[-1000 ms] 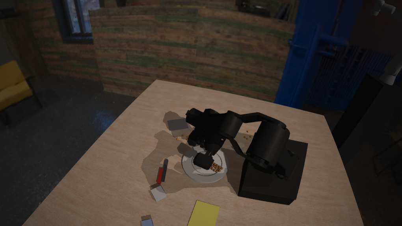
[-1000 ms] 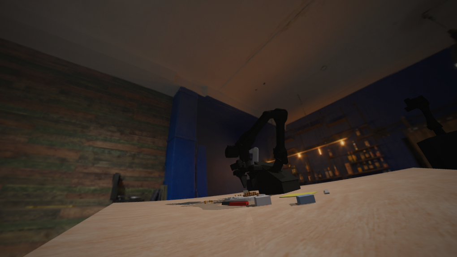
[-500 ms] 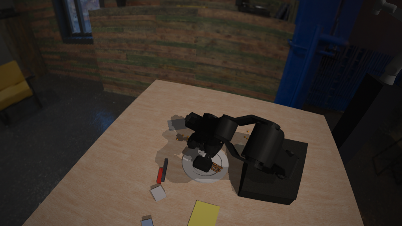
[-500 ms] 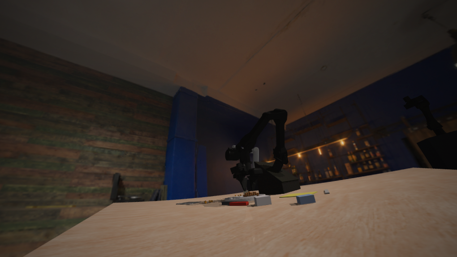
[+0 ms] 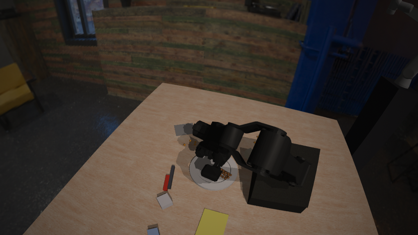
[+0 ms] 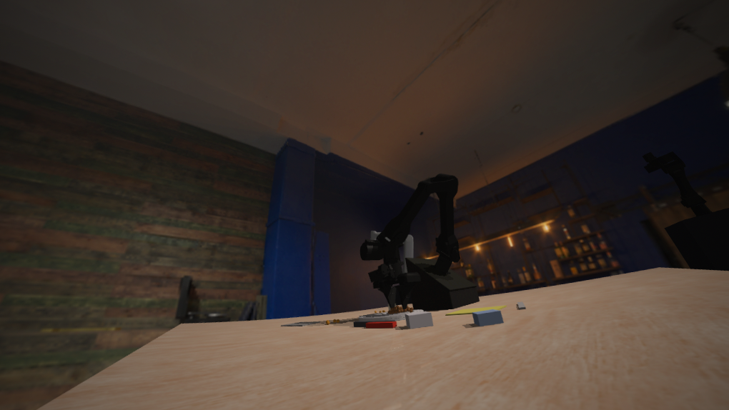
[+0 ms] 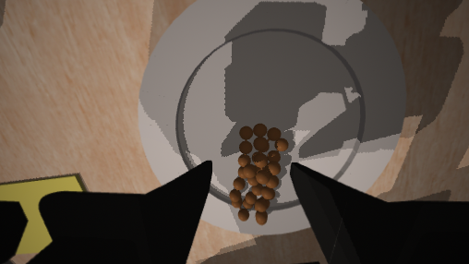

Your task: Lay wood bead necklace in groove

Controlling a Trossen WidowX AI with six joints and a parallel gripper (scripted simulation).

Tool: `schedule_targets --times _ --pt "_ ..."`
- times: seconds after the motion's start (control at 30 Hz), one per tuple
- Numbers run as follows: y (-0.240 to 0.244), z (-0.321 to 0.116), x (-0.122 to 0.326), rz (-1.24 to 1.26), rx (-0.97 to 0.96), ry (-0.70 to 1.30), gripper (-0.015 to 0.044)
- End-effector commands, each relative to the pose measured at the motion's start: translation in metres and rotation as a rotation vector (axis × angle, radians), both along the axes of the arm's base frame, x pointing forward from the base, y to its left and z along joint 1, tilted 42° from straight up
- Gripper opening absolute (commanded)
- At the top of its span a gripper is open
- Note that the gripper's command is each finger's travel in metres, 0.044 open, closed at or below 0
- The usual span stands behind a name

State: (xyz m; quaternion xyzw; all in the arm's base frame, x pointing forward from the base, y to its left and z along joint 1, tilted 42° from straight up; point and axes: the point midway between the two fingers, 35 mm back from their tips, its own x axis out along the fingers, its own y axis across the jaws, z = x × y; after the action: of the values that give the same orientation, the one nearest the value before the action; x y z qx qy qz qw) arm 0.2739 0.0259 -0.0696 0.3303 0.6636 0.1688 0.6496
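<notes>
The wood bead necklace (image 7: 261, 176) (image 5: 225, 174) (image 6: 401, 308) is a bunched heap of brown beads on the round bead board (image 7: 159, 88) (image 5: 214, 187). It lies partly inside the board's thin ring groove (image 7: 272, 30) and crosses it on the side nearest the gripper in the wrist view. My gripper (image 7: 251, 167) (image 6: 398, 303) is open, low over the board, with one finger on each side of the bunch. Gaps show between both fingers and the beads in the wrist view. In the top view the arm hides the fingertips and part of the board.
A red block (image 5: 166, 182) (image 6: 381, 324) and a dark bar (image 5: 171, 177) lie beside the board, near a white block (image 5: 164, 201) (image 6: 419, 320). There are also a blue block (image 5: 153, 231) (image 6: 487, 317), a yellow sheet (image 5: 212, 222), a grey square (image 5: 179, 130) and several orange beads (image 5: 184, 144).
</notes>
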Motion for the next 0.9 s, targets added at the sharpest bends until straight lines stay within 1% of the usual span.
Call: schedule_targets --times 0.0,0.23,0.87 --pt "-0.0003 0.0003 0.0004 0.0 0.0 -0.001 0.0179" --pt "-0.0003 0.0003 0.0004 0.0 0.0 -0.001 0.0" --pt "-0.0003 0.0003 0.0004 0.0 0.0 -0.001 0.0"
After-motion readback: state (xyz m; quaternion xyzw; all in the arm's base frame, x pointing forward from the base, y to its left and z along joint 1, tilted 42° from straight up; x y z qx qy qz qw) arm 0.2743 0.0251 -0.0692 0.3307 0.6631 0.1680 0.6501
